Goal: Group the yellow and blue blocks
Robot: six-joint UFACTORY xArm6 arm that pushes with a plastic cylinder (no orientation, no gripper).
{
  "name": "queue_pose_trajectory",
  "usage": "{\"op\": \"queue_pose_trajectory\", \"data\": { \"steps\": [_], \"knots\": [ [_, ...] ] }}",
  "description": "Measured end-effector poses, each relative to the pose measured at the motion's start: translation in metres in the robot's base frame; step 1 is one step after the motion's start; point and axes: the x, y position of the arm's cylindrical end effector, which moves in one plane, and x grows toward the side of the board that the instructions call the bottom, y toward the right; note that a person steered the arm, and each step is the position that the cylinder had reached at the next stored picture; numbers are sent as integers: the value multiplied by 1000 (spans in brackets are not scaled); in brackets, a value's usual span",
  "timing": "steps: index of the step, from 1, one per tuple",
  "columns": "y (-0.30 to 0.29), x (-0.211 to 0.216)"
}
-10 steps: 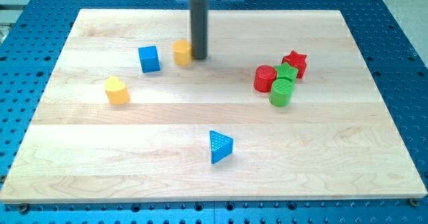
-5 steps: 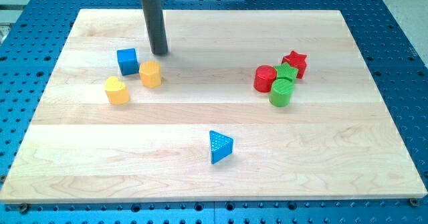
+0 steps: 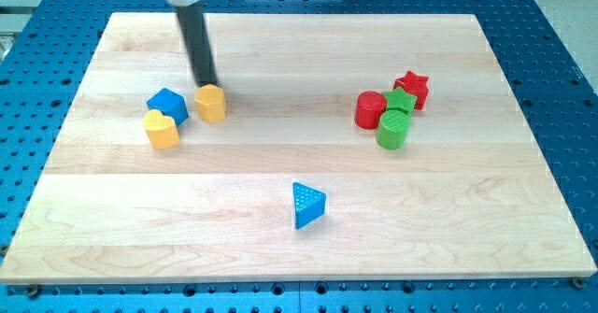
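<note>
My tip (image 3: 206, 82) stands on the board at the upper left, just above the yellow hexagonal block (image 3: 211, 103) and close to it. The blue cube (image 3: 167, 106) lies left of that block, turned at an angle. It touches the yellow heart-shaped block (image 3: 162, 129) below it. The blue triangle block (image 3: 307, 205) lies apart, at the lower middle of the board.
At the view's right, a red cylinder (image 3: 370, 109), a green star (image 3: 402, 101), a red star (image 3: 412, 87) and a green cylinder (image 3: 393, 129) sit in a tight cluster. The wooden board (image 3: 467, 210) lies on a blue perforated table.
My tip moved left, then slightly down. The yellow hexagonal block went down-left. The blue cube slid down-left, turned, and now touches the yellow heart-shaped block.
</note>
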Motion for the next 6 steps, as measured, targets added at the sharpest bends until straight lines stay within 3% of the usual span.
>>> {"op": "queue_pose_trajectory", "data": {
  "steps": [1, 2, 3, 4, 5, 6],
  "knots": [
    [53, 27],
    [15, 38],
    [9, 76],
    [63, 78],
    [172, 114],
    [203, 207]
  ]
}}
